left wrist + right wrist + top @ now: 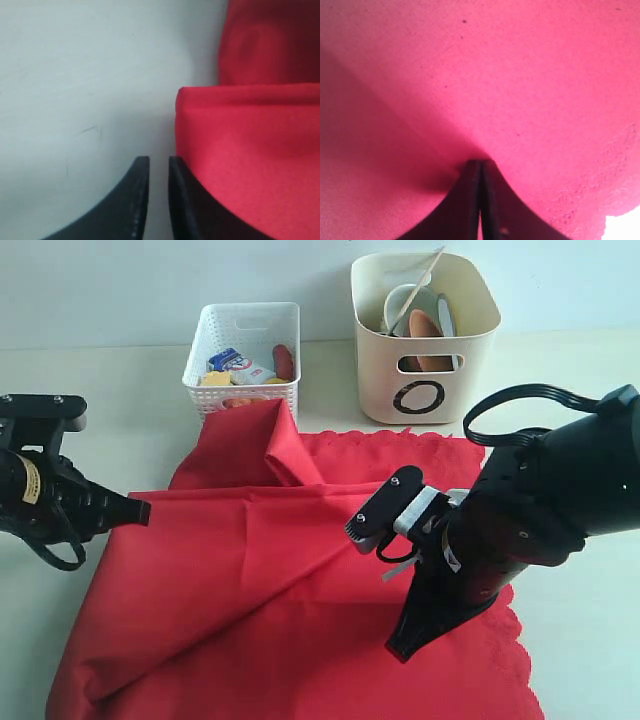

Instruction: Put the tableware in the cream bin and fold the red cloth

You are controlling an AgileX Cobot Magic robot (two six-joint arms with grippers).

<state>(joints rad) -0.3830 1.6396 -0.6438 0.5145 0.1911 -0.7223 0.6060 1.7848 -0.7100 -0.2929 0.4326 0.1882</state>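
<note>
**Red cloth** (250, 570): lies spread on the table (100, 390) in front of both containers, partly folded. One layer is laid over from the left, and its diagonal edge crosses the middle. A bunched ridge stands up at the far side, just beside the white basket (240, 390); cannot tell whether they touch. The scalloped hem shows along the far and right sides.

**Right gripper** (402, 648): tips are down on the cloth near the right hem. The fingers are pressed together with fabric pinched between them, and in the wrist view the creases run into the tips. Judgement: the pinch is taken so that a layer can be lifted and carried over for a fold.

**Left gripper** (140, 510): sits low at the cloth's left edge, just beside a folded corner and apart from it. The fingers are a narrow slit apart with nothing between them. Judgement: it is lined up to take that corner.

**Tableware** (420, 315): sits inside the cream bin (470, 350), with a chopstick (428, 268) leaning out past the rim. Judgement: that half of the task is done and the folding is under way.
</note>
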